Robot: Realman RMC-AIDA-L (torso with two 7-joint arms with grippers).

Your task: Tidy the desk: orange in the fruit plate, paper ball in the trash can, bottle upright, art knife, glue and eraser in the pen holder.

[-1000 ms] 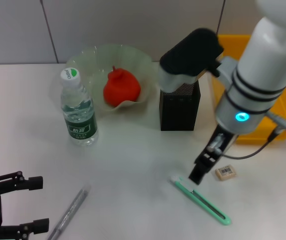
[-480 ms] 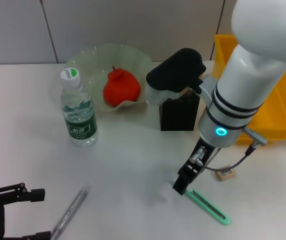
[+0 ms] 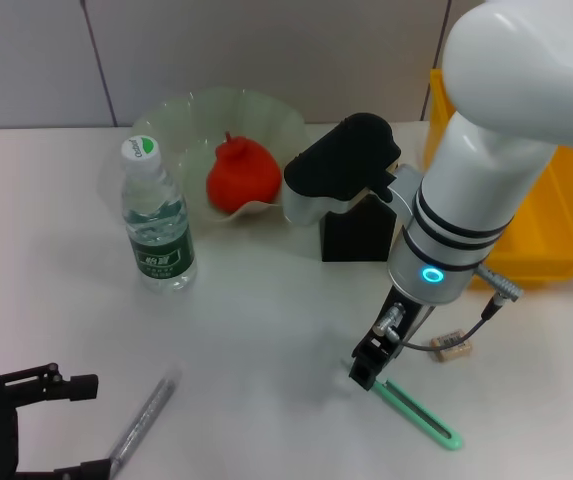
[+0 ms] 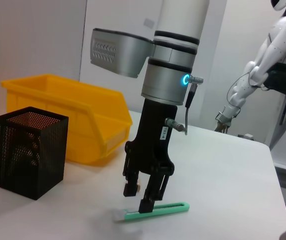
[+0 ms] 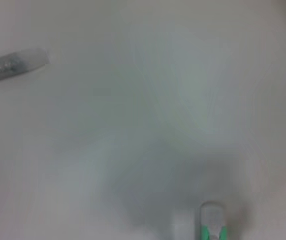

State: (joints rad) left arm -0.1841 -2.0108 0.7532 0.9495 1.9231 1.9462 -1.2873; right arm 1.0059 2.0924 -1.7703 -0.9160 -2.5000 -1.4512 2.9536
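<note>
"Where was the right gripper (image 3: 364, 368) at that moment?"

"It stood low over the table (image 3: 266, 310), right at the capped end of the green art knife (image 3: 416, 410). In the left wrist view the right gripper (image 4: 142, 196) had its two fingers parted, one on each side of the knife (image 4: 155, 211), with nothing held between them. The knife lay flat, so the fingers pointed straight down at it, most likely in order to pinch it across its narrow width."

"And the pen holder?"

"The black mesh pen holder (image 3: 358, 235) stood upright behind the knife, near the yellow bin (image 3: 536, 240). It looked empty of the three tools. The eraser (image 3: 454, 347) lay on the table just beside the right arm, and the grey glue stick (image 3: 141, 420) lay well apart, towards the left side."

"What of the left gripper?"

"The left gripper (image 3: 41, 425) sat at the near left corner, close to the glue stick, its fingers spread and empty. It seemed idle there."

"The rest of the desk?"

"The bottle (image 3: 156, 220) was standing upright already, and the orange (image 3: 243, 175) rested in the fruit plate (image 3: 176, 120). No paper ball showed anywhere. The knife seemed to be the step in hand, with the eraser and the glue left to follow."
</note>
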